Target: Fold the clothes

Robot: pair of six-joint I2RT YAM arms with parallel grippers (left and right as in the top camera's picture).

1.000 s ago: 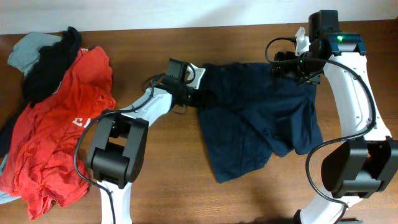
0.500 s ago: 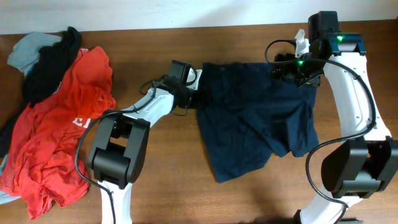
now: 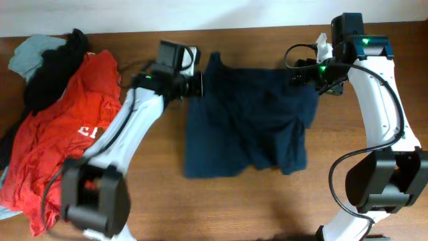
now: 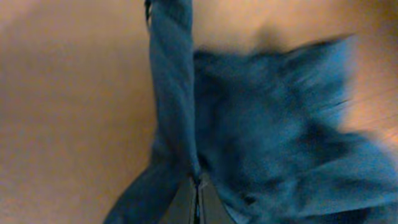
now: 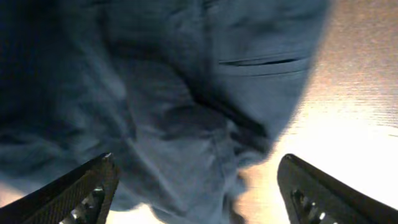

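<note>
Left wrist view: my left gripper has its jaws pressed tight together on a pinch of the clothes, a dark navy garment. A narrow ridge of cloth runs straight up from the pinch. The rest is wrinkled and blurred.

Right wrist view: my right gripper has its jaws set wide, one at each lower corner of the view, and they clamp nothing. Navy fabric lies rumpled beneath them, and a slit pocket shows. Bare tabletop is to the right.

Overhead: the clothes lie spread on the middle of the tabletop, between my two arms. The near hem is crumpled and uneven. The left gripper is at the far-left corner, where a point of cloth sticks up. The right gripper is over the far-right corner.

Left edge: a red shirt with white lettering lies heaped, well apart from the navy piece. Beyond it are a black garment and a pale grey-blue cloth at the far corner.
</note>
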